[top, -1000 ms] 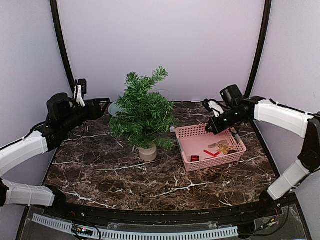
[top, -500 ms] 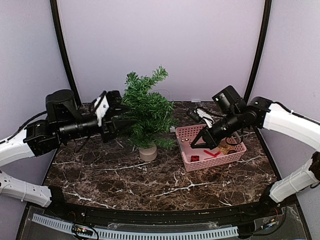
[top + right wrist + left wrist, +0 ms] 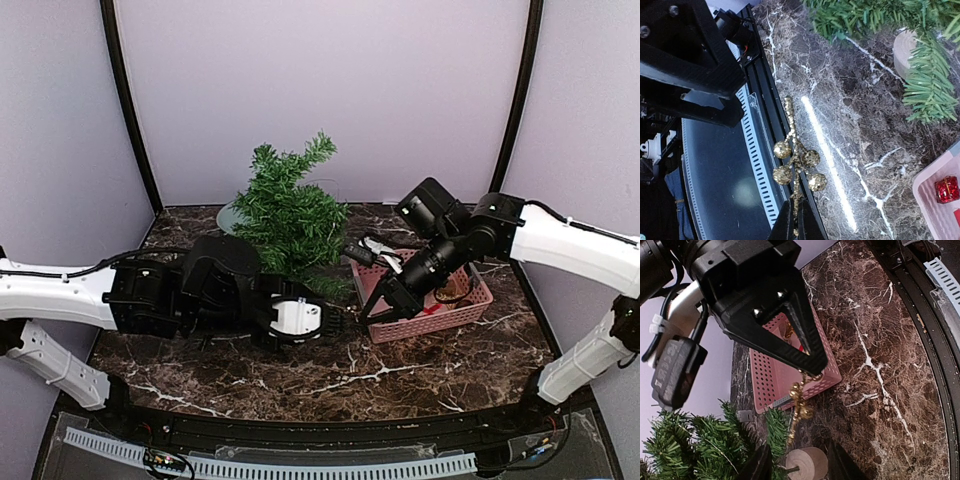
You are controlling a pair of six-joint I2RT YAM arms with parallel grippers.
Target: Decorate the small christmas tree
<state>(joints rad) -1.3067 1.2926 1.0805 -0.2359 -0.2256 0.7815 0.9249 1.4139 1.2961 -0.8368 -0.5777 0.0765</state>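
Note:
The small christmas tree (image 3: 290, 220) stands at the back centre on its tan base (image 3: 807, 463). My right gripper (image 3: 368, 310) hangs over the near-left corner of the pink basket (image 3: 470, 300), shut on the stem of a gold glitter berry sprig (image 3: 796, 162) that dangles from it (image 3: 801, 402). My left gripper (image 3: 335, 325) hovers in front of the tree, pointing right at the right gripper. Its jaws stand open with nothing between them. In the left wrist view its dark fingers (image 3: 759, 466) frame the tree base, with the sprig just beyond.
A red gift box (image 3: 946, 189) lies in the basket (image 3: 940, 205). The left arm's black body (image 3: 225, 285) stretches across the table in front of the tree. The table's black front rail (image 3: 320, 435) runs below both grippers.
My left arm swung from the back left down across the table to the front of the tree, its jaws narrowing. My right gripper moved left out of the basket carrying the gold sprig.

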